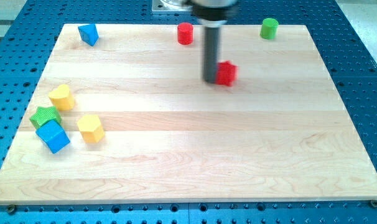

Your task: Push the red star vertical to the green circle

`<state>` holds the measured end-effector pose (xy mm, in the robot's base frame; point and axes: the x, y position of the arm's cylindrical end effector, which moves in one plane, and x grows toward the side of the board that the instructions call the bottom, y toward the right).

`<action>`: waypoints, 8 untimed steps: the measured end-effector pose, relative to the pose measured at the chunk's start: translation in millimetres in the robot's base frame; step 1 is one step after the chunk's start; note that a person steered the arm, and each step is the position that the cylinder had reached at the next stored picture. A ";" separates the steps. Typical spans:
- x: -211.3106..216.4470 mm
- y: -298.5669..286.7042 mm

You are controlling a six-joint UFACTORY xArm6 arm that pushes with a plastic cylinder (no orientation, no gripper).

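The red star (226, 73) lies on the wooden board (188, 155) right of centre near the view's top. My tip (211, 80) is right against its left side, touching or nearly so. The green circle (269, 28) stands at the board's top edge, up and to the right of the red star.
A red cylinder (185, 33) stands at the top, left of the rod. A blue block (88, 34) is at the top left. At the left sit a yellow heart (62, 97), a green star (44, 116), a blue cube (53, 136) and a yellow hexagon (91, 128).
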<state>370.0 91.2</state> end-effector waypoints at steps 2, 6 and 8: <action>-21.5 54.0; 63.2 96.6; 61.7 16.4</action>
<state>431.7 107.6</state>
